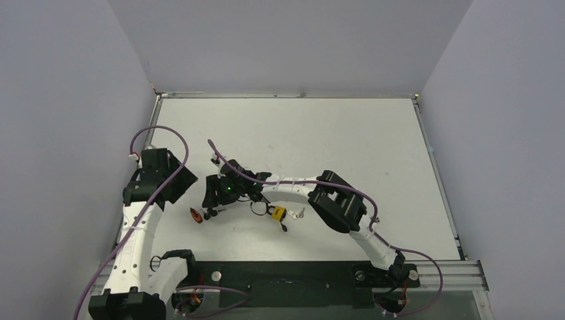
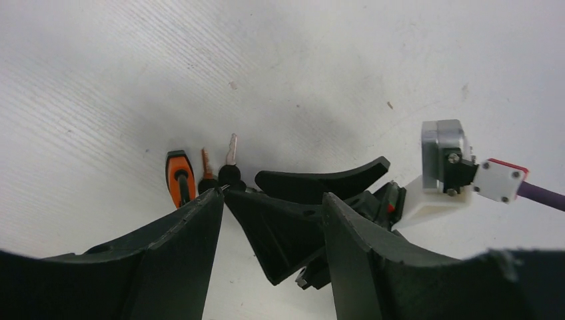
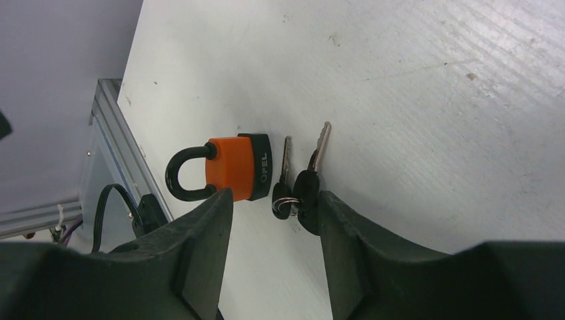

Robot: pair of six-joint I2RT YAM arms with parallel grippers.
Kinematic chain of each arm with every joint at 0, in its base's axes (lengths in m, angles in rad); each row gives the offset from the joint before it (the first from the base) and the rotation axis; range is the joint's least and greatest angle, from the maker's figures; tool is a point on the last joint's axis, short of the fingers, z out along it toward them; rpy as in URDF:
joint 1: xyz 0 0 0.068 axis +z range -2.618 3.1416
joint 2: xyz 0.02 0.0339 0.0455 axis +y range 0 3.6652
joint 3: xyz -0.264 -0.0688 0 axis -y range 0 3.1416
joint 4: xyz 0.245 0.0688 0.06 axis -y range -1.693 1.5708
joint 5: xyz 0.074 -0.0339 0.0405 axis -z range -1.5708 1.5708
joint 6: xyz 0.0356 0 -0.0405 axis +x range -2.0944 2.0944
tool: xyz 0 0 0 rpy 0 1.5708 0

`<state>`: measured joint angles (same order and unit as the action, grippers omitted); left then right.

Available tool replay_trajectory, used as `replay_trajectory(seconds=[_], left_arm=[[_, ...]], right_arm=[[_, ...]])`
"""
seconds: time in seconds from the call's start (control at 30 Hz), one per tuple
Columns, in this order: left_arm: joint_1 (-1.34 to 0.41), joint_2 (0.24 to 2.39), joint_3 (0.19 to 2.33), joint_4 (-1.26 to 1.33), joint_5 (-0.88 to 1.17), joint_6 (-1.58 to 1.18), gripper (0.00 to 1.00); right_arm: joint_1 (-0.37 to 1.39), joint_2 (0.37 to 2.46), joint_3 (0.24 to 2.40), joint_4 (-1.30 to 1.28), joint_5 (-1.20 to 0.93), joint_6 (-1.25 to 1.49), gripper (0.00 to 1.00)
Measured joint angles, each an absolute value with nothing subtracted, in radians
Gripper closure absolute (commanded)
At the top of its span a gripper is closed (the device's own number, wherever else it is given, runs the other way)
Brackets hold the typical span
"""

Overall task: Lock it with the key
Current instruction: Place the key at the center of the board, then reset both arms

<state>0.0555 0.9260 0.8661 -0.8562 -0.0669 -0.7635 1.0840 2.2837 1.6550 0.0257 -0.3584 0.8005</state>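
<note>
We see the right gripper low over the table and the left one higher, tips close together. The right gripper (image 3: 274, 195) is released: its fingers stand apart with nothing clamped, only bare table and the key heads in the gap. The left gripper (image 2: 272, 197) is likewise spread and grasps nothing. A black finger of the right gripper shows in the gap between the left one's fingers.

Pale lilac walls (image 1: 286, 40) close in the space on three sides beyond both tools. The white table (image 3: 413, 93) beneath them has a fine ribbed grain and a few small dark specks. An aluminium rail (image 3: 106, 127) edges it, off to the padlock's side of the right gripper.

The padlock (image 3: 230, 170) stands upright just past one fingertip of the right gripper. Its body is orange, with a black base band lettered in white and a black shackle that points up. That fingertip hides the shackle's near leg, so we cannot tell whether the padlock is locked.

The keys (image 3: 308, 187), two on a ring with black heads, lie just beside the padlock's base band, not in it. Their blades point away from the gripper.

Back under the right forearm lies a small yellow item (image 1: 278, 212), too small to identify.
</note>
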Motion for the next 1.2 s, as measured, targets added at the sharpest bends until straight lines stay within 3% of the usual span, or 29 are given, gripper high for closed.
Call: replay_trajectory(seconds=[0.23, 0.43, 0.9, 1.2], left_arm=[[0.055, 0.929, 0.937, -0.843, 0.028, -0.741, 0.43], [0.034, 0.959, 1.015, -0.806, 0.124, -0.709, 0.41], [-0.385, 1.100, 1.246, -0.662, 0.068, -0.659, 0.39], [-0.587, 1.240, 1.349, -0.578, 0.006, -0.571, 0.38]], right_arm=[[1.076, 2.273, 1.641, 0.021, -0.364, 0.782, 0.37], [1.038, 2.141, 1.527, 0.009, -0.349, 0.762, 0.28], [0.751, 1.542, 1.135, 0.034, -0.202, 0.725, 0.24], [0.680, 1.176, 1.045, -0.087, -0.021, 0.687, 0.21]])
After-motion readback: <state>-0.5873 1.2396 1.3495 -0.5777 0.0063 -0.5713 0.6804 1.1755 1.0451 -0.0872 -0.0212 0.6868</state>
